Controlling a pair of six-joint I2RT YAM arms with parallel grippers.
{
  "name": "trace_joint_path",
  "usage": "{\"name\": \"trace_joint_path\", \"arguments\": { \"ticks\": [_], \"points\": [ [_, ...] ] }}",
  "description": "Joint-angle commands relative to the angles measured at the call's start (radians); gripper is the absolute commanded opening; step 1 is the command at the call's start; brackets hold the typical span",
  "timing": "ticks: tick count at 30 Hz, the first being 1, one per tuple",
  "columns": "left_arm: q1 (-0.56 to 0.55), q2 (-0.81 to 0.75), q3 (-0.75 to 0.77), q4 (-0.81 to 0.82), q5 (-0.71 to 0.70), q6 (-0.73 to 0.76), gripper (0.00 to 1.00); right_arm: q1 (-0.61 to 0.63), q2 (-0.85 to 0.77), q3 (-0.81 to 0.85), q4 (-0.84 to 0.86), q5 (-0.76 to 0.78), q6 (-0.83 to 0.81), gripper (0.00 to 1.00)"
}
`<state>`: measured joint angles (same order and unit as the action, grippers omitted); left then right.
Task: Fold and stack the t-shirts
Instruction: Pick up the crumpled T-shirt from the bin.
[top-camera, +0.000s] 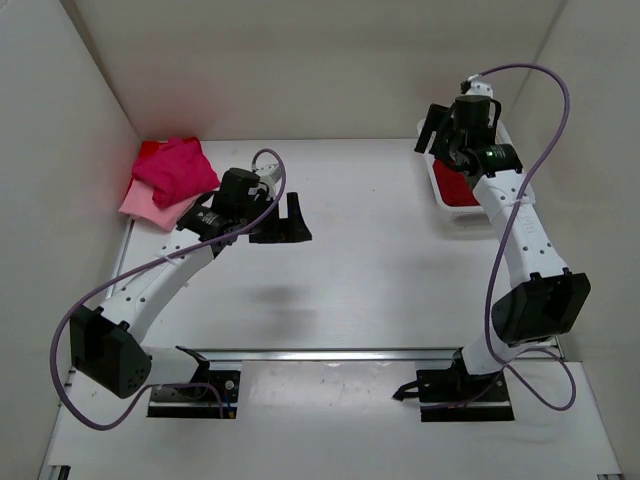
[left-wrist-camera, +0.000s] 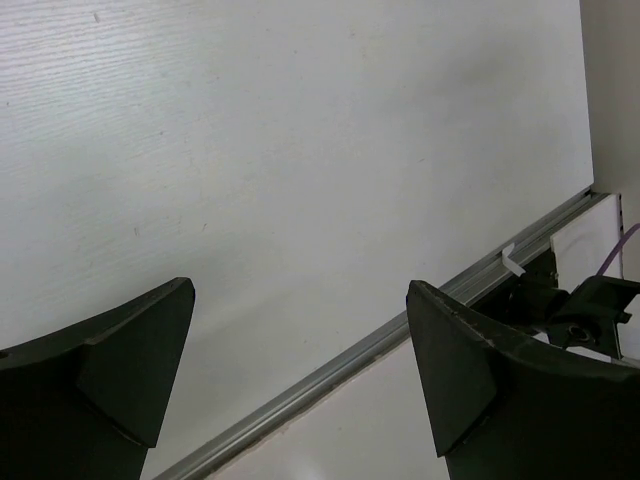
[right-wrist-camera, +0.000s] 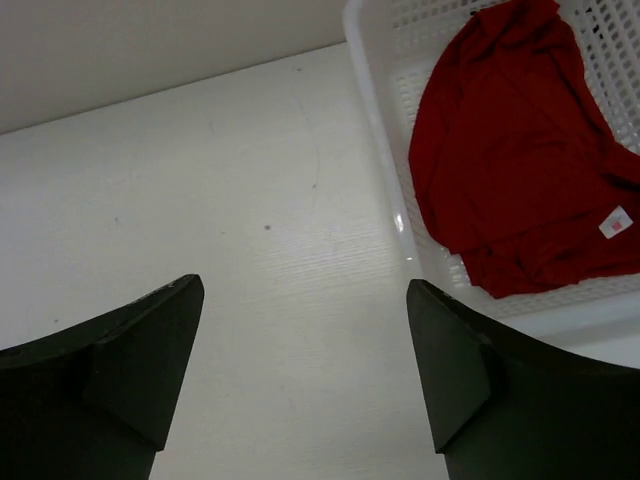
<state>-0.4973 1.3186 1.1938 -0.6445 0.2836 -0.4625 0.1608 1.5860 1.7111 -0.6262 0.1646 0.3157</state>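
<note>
A folded pile of t-shirts lies at the far left of the table: a hot pink one (top-camera: 176, 168) on top, a pale pink one (top-camera: 143, 208) under it, and a red edge (top-camera: 149, 150) behind. A dark crimson t-shirt (right-wrist-camera: 510, 150) lies crumpled in the white mesh basket (right-wrist-camera: 378, 130) at the far right, also visible from above (top-camera: 458, 188). My left gripper (top-camera: 290, 222) hangs open over bare table right of the pile, holding nothing (left-wrist-camera: 300, 340). My right gripper (top-camera: 432, 132) is open and empty (right-wrist-camera: 305, 330), just left of the basket.
White walls close in the table at the back and both sides. An aluminium rail (left-wrist-camera: 400, 340) runs along the near edge, with the arm bases (top-camera: 455, 385) on its near side. The right arm's purple cable (top-camera: 560, 110) loops above the basket.
</note>
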Motion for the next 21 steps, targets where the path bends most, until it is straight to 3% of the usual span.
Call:
{"name": "trace_joint_path", "arguments": {
  "ticks": [1,2,3,4,6,8,10,13,17,18,19,20,21],
  "points": [
    [0.008,-0.059,-0.005,0.002,0.003,0.031,0.99,-0.041,-0.09,-0.145,0.271,0.059,0.0,0.82],
    [0.005,-0.074,-0.014,0.005,0.0,0.036,0.98,-0.062,-0.112,-0.192,0.355,0.052,-0.021,0.88],
    [0.005,-0.082,-0.019,0.011,0.005,0.042,0.98,-0.078,-0.11,-0.211,0.399,0.03,-0.011,0.84],
    [0.0,-0.09,-0.023,0.016,0.0,0.047,0.99,-0.108,-0.107,-0.205,0.395,0.003,0.0,0.71],
    [-0.015,-0.094,-0.028,0.048,0.012,0.038,0.99,-0.148,-0.052,-0.142,0.309,0.003,0.017,0.62],
    [-0.011,-0.097,-0.037,0.058,0.028,0.018,0.98,-0.159,0.038,-0.03,0.207,0.03,0.031,0.15],
    [-0.009,-0.085,-0.033,0.052,0.008,0.013,0.99,-0.199,0.093,0.031,0.114,0.059,0.037,0.02],
    [-0.032,-0.067,0.001,0.039,-0.004,0.028,0.99,-0.237,0.153,0.039,0.121,0.039,0.049,0.02],
    [-0.027,-0.061,-0.026,0.084,0.078,-0.016,0.99,-0.29,0.236,0.014,0.129,0.006,0.057,0.31],
    [-0.021,-0.053,-0.036,0.092,0.113,-0.015,0.84,-0.305,0.273,0.03,0.114,-0.002,0.066,0.36],
    [-0.029,-0.053,-0.039,0.092,0.12,-0.018,0.56,-0.313,0.293,0.038,0.114,-0.023,0.069,0.38],
    [-0.035,-0.045,-0.034,0.082,0.106,-0.018,0.18,-0.328,0.33,0.065,0.106,-0.033,0.071,0.42],
    [-0.046,-0.038,-0.016,0.059,0.079,-0.008,0.07,-0.34,0.369,0.1,0.094,-0.042,0.071,0.42]
  ]
}}
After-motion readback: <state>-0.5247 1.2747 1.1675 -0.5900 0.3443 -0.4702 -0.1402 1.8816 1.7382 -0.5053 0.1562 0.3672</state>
